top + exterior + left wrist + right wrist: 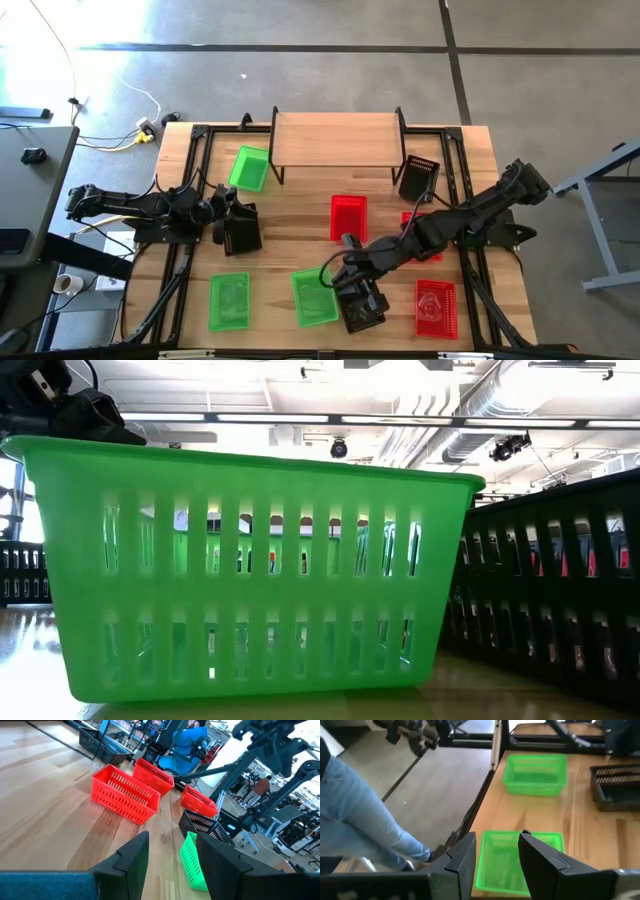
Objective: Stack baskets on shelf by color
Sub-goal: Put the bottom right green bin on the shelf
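Note:
The shelf (pixel 335 138) stands at the table's far middle, its plank top bare. Baskets lie around it: green ones (pixel 249 168) (pixel 230 300) (pixel 315 297), red ones (pixel 348 217) (pixel 436 305) and black ones (pixel 418 178) (pixel 243 235). My right gripper (pixel 338 278) (pixel 495 855) hangs open above the near green basket (pixel 517 862), pointing toward the table's left and touching nothing. A further black basket (pixel 560 590) stands right beside that green one (pixel 250 570). My left gripper (pixel 225 215) (pixel 172 855) rests open at the left, holding nothing.
A third red basket (pixel 415 225) lies partly under my right arm. Black frame rails (pixel 190 200) run along the table's left and right sides. A person's leg in jeans (pixel 360 820) stands beyond the table's edge. Another person (pixel 190 740) sits off the table's right side.

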